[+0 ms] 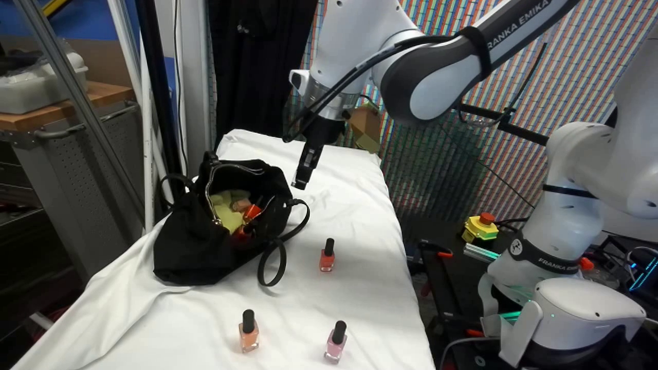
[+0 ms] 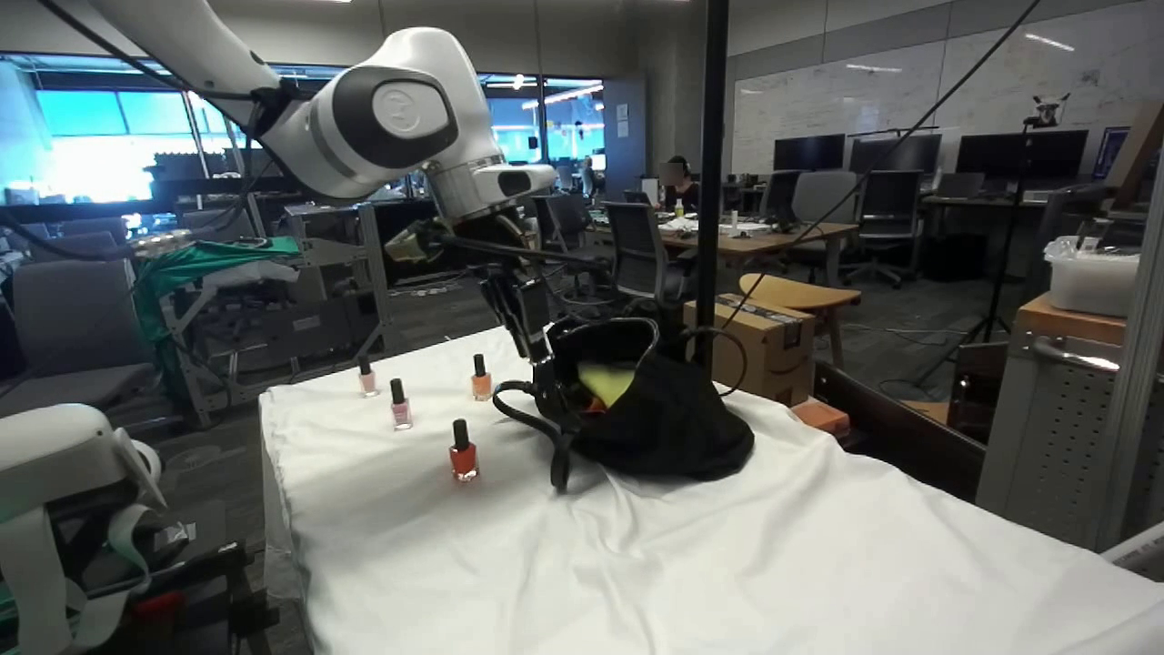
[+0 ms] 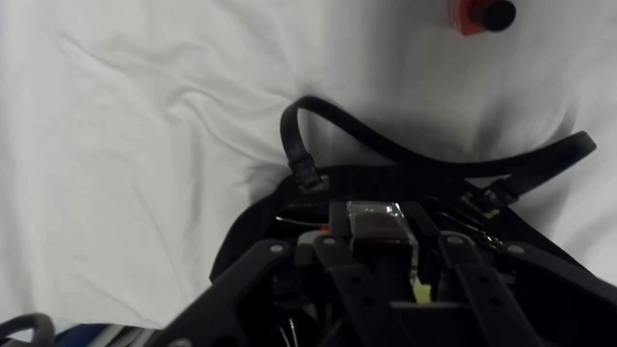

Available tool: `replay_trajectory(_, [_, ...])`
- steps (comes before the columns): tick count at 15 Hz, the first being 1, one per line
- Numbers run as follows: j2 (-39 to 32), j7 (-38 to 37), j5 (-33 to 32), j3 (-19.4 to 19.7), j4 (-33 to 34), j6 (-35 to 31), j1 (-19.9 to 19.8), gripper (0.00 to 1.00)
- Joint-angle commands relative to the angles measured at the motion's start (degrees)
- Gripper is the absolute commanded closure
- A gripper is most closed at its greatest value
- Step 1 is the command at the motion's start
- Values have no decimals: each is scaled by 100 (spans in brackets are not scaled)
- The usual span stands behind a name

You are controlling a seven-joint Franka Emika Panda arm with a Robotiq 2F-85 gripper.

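End effector (image 1: pixel 300 181) above the bench (image 2: pixel 709 564), closed on a small dark red bottle (image 3: pixel 378 229) and angled steeply down toward a black handbag (image 1: pixel 198 252). In the wrist view the bottle's clear glass edge and dark contents lie between the two fingers (image 3: pixel 420 224), against the bag's open, zip-edged mouth; the cap is not made out. The exterior views set the fingertips near the loose strap (image 3: pixel 371 136) of the bag, but do not settle whether the bottle hangs fully over the opening or just outside its rim.

The step in hand, judged from this pose, is the positioning of the gripped bottle at the bag's mouth. Any descent from here would call for lining the bottle up with the opening, clearing the strap, and holding the grip firm past the rim; the strap seems the likeliest thing to snag.

Within the mouth lie yellow-green material (image 1: pixel 226 208) and a red-orange object (image 1: pixel 252 212), both partly hidden. Upright on the white cloth (image 1: pixel 375 288), in an exterior view, stand a red bottle (image 1: pixel 327 261) right of the bag, an orange bottle (image 1: pixel 249 336) at the near side, and a pink bottle (image 1: pixel 335 346) to its right; in an exterior view a pale pink bottle (image 2: pixel 367 382) stands at far left. The end effector touches none of these four.
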State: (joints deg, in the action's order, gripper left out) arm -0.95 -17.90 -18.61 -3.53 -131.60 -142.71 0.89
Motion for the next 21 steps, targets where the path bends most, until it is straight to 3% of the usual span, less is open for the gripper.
replay_trajectory(1, [-923, 333, 65, -16, 1171, 207, 204, 84])
replay_trajectory(6, [-1918, 610, 56, 95, 2352, 399, 463, 84])
replay_trajectory(13, [-2875, 659, 100, 359, 3495, 557, 595, 84])
replay_trajectory(14, [-2950, 674, 137, 377, 3594, 586, 587, 66])
replay_trajectory(15, [-2980, 702, 188, 386, 3647, 611, 561, 34])
replay_trajectory(16, [-3008, 731, 227, 395, 3679, 632, 541, 33])
replay_trajectory(21, [-2554, 1146, 633, 331, 3257, 713, 329, 2])
